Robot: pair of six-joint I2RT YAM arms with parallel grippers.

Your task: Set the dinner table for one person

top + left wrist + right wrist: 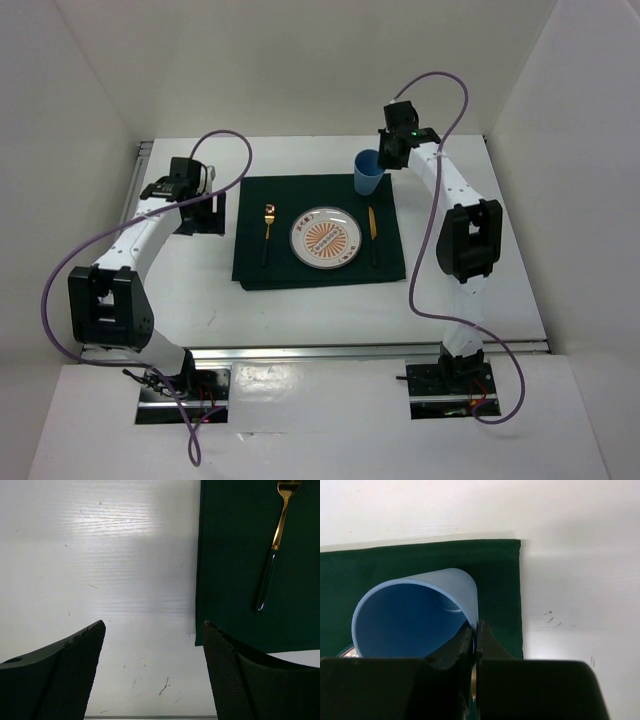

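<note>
On the white dinner table point(190, 300) lies a dark green cloth point(300, 272). On it are a round plate with an orange pattern point(325, 238), a gold fork with a dark handle point(267, 232) on its left, and a gold knife point(373, 232) on its right. My right gripper point(388, 155) is shut on the rim of a blue cup point(367, 171) at the cloth's far right corner; the right wrist view shows one finger inside the cup point(415, 615) and one outside. My left gripper point(152, 645) is open and empty over bare table, left of the cloth point(240, 560) and fork point(272, 550).
White walls enclose the table on three sides. An aluminium rail point(350, 349) runs along the near edge and another along the left edge point(133, 180). Purple cables loop from both arms.
</note>
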